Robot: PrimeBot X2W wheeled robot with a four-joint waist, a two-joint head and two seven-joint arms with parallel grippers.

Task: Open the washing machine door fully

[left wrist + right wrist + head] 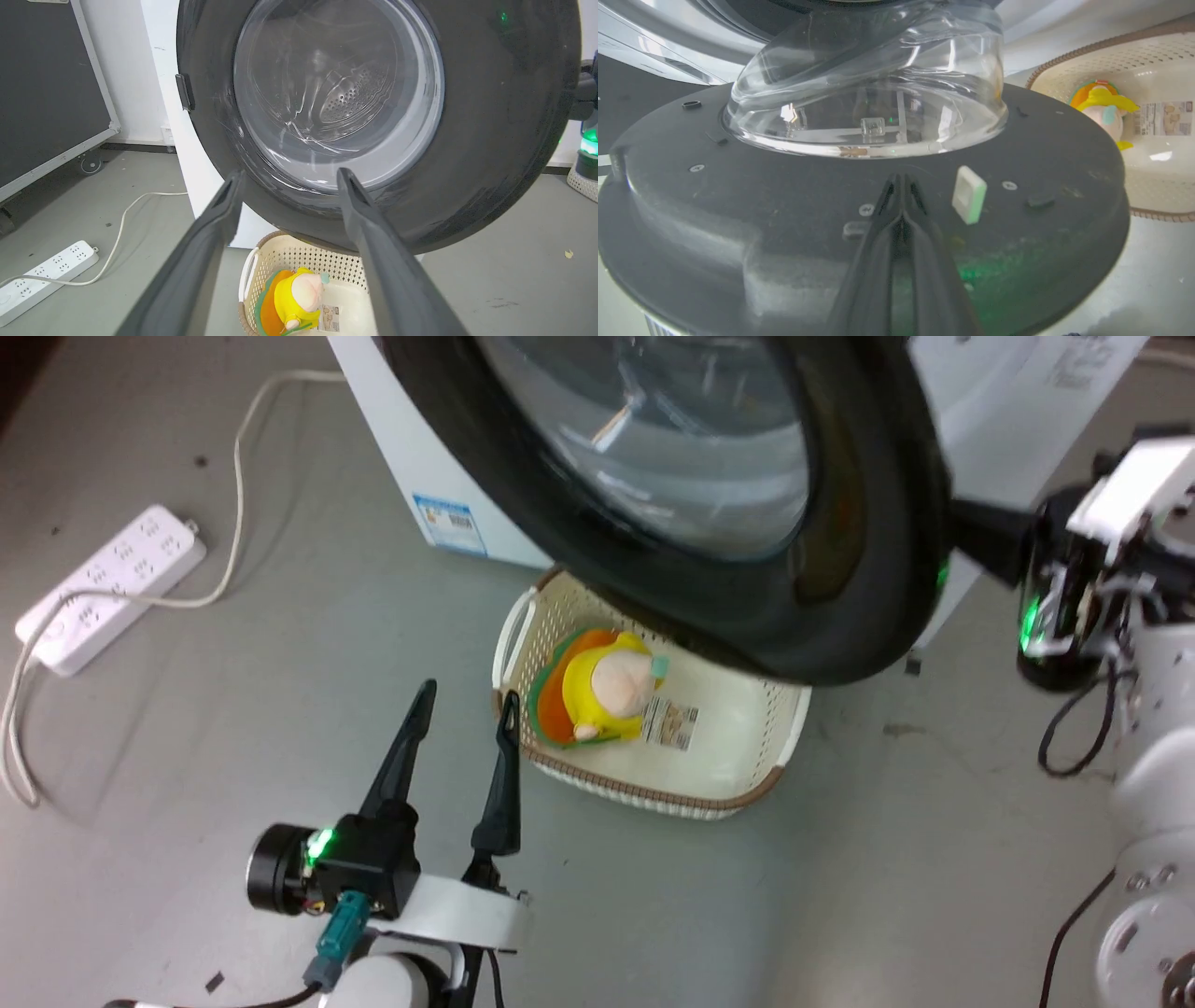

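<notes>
The washing machine door (868, 569), a wide glossy black rim around a bulging clear window (672, 439), stands swung out from the white washing machine (411, 457). My right gripper (971, 527) reaches in from the right behind the door. In the right wrist view its fingers are shut together, and my right gripper (899, 181) touches the door's dark inner face (784, 210) just below the glass bowl (868, 93). My left gripper (469, 693) hangs open over the floor in front of the door (490, 140), holding nothing.
A cream perforated basket (509, 644) with a yellow plush toy (607, 691) sits on the floor under the door's lower edge. A white power strip (107, 588) and its cable lie at the left. A black wheeled case (46, 93) stands beyond that.
</notes>
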